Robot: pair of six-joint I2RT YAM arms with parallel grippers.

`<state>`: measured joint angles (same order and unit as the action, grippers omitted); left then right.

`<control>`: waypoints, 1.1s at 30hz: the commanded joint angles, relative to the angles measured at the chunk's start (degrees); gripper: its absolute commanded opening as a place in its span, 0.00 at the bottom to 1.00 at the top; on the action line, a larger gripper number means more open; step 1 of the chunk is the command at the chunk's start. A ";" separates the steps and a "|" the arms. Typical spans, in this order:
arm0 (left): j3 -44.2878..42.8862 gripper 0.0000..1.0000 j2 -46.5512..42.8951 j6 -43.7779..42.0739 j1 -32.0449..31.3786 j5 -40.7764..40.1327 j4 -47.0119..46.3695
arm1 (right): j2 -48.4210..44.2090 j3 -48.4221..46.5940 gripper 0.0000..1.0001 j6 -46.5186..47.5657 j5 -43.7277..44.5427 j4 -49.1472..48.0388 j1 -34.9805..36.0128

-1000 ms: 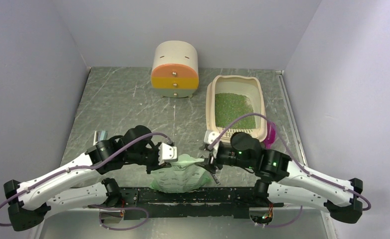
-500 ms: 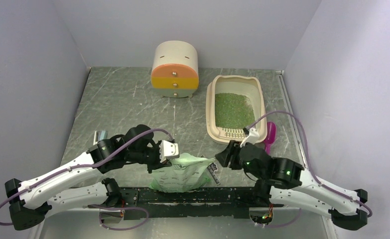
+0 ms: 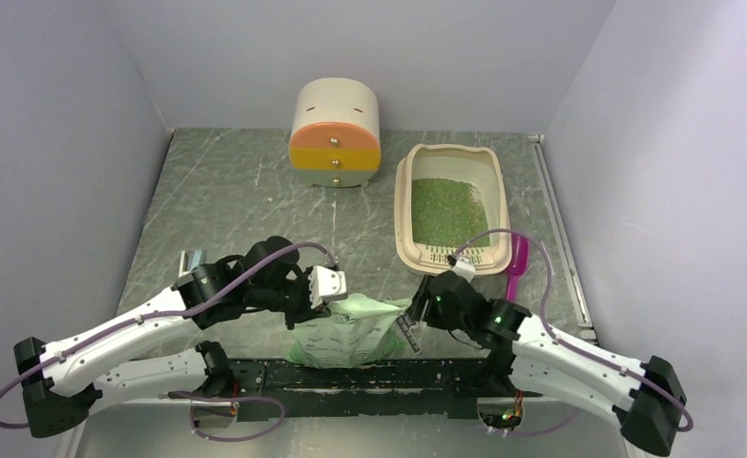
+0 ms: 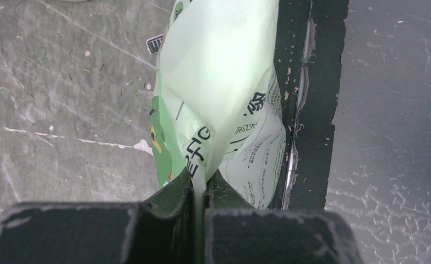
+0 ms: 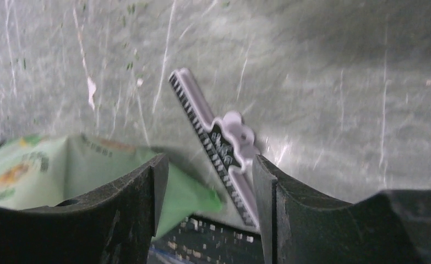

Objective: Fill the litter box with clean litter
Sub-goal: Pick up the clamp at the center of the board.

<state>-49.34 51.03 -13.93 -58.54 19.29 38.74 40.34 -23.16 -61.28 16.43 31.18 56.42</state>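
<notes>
The beige litter box (image 3: 404, 205) stands at the back right, with green clean litter (image 3: 448, 210) spread over its floor. A green printed bag (image 3: 345, 332) (image 4: 218, 82) sits at the near edge. My left gripper (image 3: 329, 284) (image 4: 199, 179) is shut on a fold of its top. My right gripper (image 3: 425, 307) (image 5: 210, 165) hovers open just right of the bag. The bag's green corner (image 5: 188, 201) and a pale toothed bag clip (image 5: 218, 140) (image 3: 408, 330) show between its fingers, which grip neither.
A round beige-and-orange drawer unit (image 3: 336, 134) stands at the back centre. A magenta scoop (image 3: 515, 262) lies right of the litter box. A small metal piece (image 3: 191, 260) lies at the left. A black rail (image 3: 369, 372) runs along the near edge under the bag.
My right gripper has drawn back to the right, off the bag's side, with its jaws spreading wider. The left gripper has kept its hold on the bag in the same place.
</notes>
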 commanded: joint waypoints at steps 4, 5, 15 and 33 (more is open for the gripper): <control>-1.69 0.05 2.42 6.17 -0.17 -0.77 -5.93 | 10.34 1.57 0.56 12.75 -15.85 -16.19 -12.22; -1.41 0.05 2.85 6.89 -0.17 -1.63 -6.33 | 11.82 1.26 0.55 13.52 -16.12 -16.54 -12.30; 0.65 0.05 5.82 10.59 4.12 -0.98 -9.76 | 13.30 3.03 0.51 16.27 -17.42 -16.61 -12.43; -1.14 0.05 12.67 6.11 23.33 22.24 -9.75 | 14.15 4.52 0.03 19.12 -20.80 -20.76 -13.14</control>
<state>-47.05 61.60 -6.11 -38.24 31.92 29.89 55.68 -17.98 -44.10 -5.26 10.74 43.66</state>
